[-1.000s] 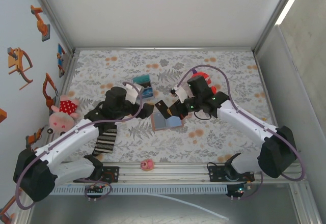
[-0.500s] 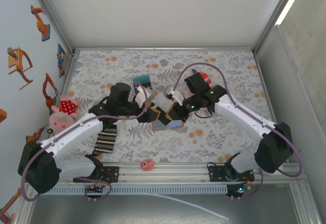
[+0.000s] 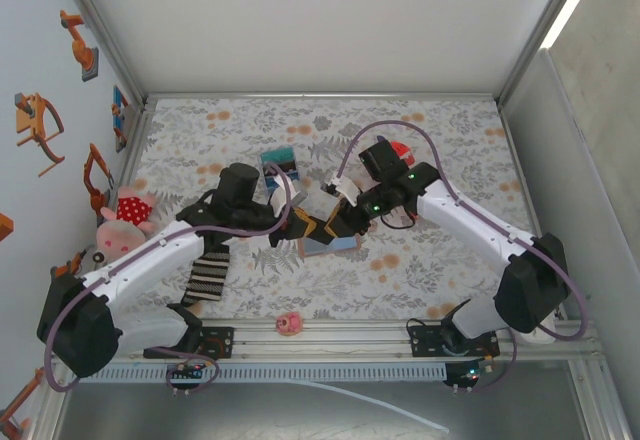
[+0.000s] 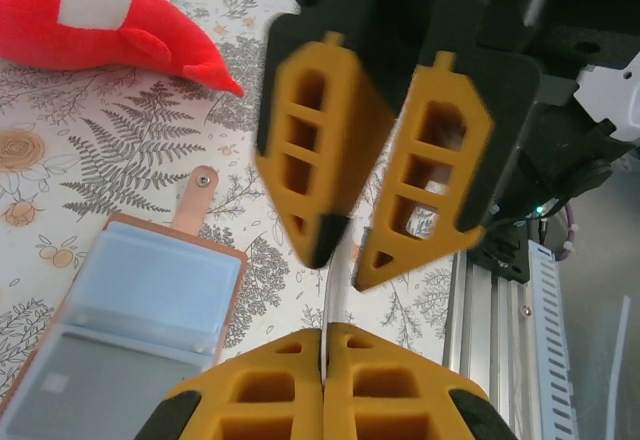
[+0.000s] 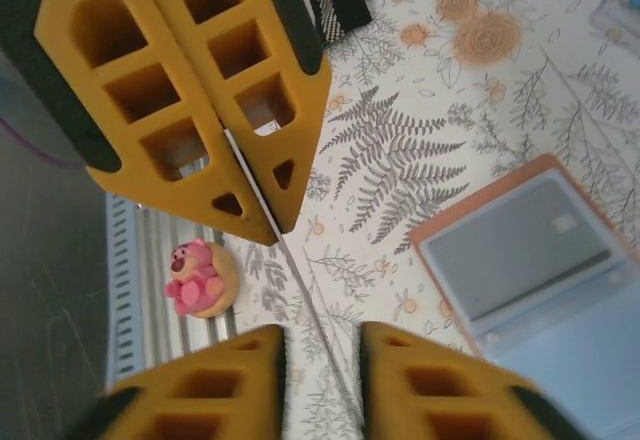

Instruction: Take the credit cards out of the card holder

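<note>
- Grip of left claw (image 4: 325,338): pinched shut on a thin card (image 4: 328,300), held edge-on.
- Right claw (image 5: 318,335): narrowly parted, card running through the gap, seemingly clear of both pads.
- Tip to tip with each other, card's long axis running claw to claw.
- Just beneath the meeting tips: card holder (image 4: 140,310), lying open, blue faces up.
- Left claw alone gripping, so likely the one to carry the card aside.

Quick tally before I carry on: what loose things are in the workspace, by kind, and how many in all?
card holder: 1
card: 1
soft toys: 3 (pig, red plush, small pink bear)
striped block: 1
striped cloth: 1
total: 7
</note>
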